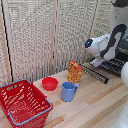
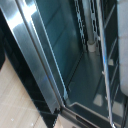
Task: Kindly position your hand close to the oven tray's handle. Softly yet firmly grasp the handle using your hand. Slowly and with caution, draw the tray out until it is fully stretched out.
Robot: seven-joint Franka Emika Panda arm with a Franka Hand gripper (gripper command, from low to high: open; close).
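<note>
Wrist cam shows oven tray [image 2: 95, 55] bars; end effector state unclear.

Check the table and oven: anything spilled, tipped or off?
Nothing stands out. The red basket, red bowl, blue cup and orange packet sit upright on the table; the oven door hangs open, no spill visible.
</note>
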